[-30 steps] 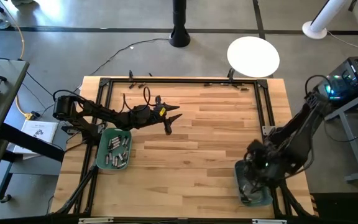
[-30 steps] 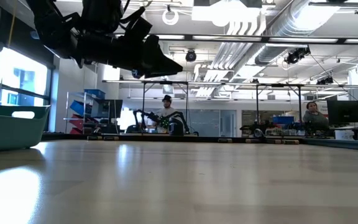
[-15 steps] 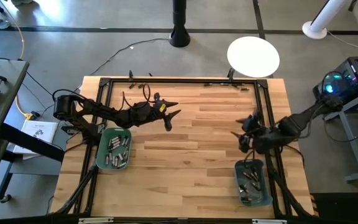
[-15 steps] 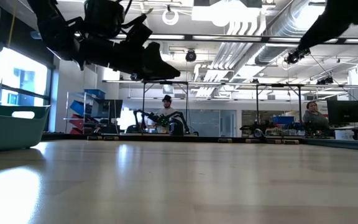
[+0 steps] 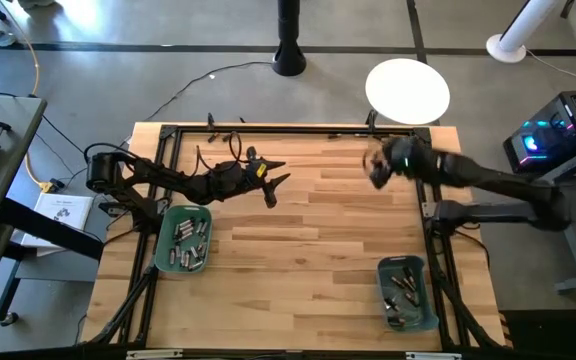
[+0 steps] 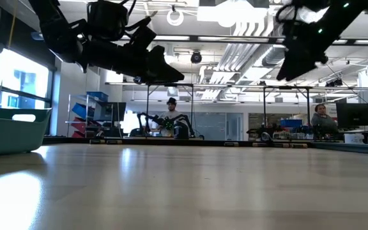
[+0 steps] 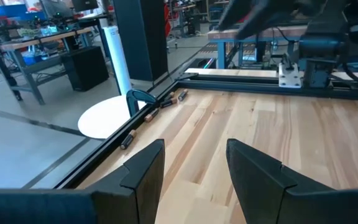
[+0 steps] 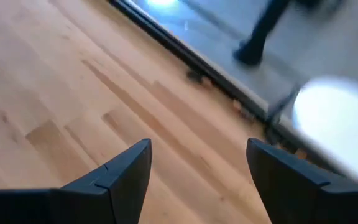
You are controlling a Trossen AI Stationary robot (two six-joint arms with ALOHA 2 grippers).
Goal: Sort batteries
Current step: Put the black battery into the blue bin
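Two teal bins stand on the wooden table. The left bin (image 5: 160, 245) and the right bin (image 5: 420, 300) each hold several batteries (image 5: 190, 242) (image 5: 401, 290). More batteries (image 7: 180, 96) lie loose along the black rail at the table's far edge (image 5: 220, 126). My left gripper (image 5: 280, 190) (image 7: 194, 146) hovers open above the table's middle left, level, with nothing between its fingers. My right gripper (image 5: 373, 168) (image 8: 197, 146) is open and empty too. It hangs over the far right part of the table and slants down toward the far rail.
A black frame rail (image 5: 298, 130) runs around the table top. Beyond the far edge, a white round disc (image 5: 408, 90) and a black pole base (image 5: 289, 60) are on the floor. In the low view the left bin's wall (image 6: 11, 128) shows at the left and people sit in the room behind.
My right gripper has swung quickly from over the right bin at the near right corner toward the table's far edge, turning as it went. It now hangs over the far right part of the table. The bins and batteries have stayed in place.
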